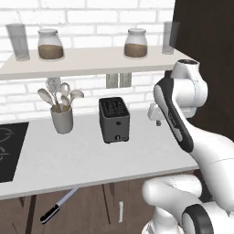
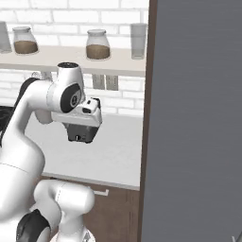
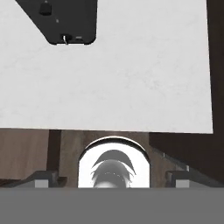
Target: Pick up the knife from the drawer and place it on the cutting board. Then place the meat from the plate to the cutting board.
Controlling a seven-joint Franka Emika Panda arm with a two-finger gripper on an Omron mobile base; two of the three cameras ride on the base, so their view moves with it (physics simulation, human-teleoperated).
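Left base view: the knife (image 1: 58,205) lies tilted below the counter (image 1: 82,160) edge, in the open drawer, black handle lowest. A toaster (image 1: 114,119) and a utensil holder (image 1: 62,118) stand on the counter.
Right base view: the gripper (image 2: 79,137) hangs above the counter, pointing down.
Hand view: both finger tips (image 3: 43,178) sit far apart, nothing between them; the toaster is at the top.

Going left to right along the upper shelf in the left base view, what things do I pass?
Empty glass → jar with brown contents → second jar with brown contents → second glass, at the shelf's right end beside the dark cabinet.
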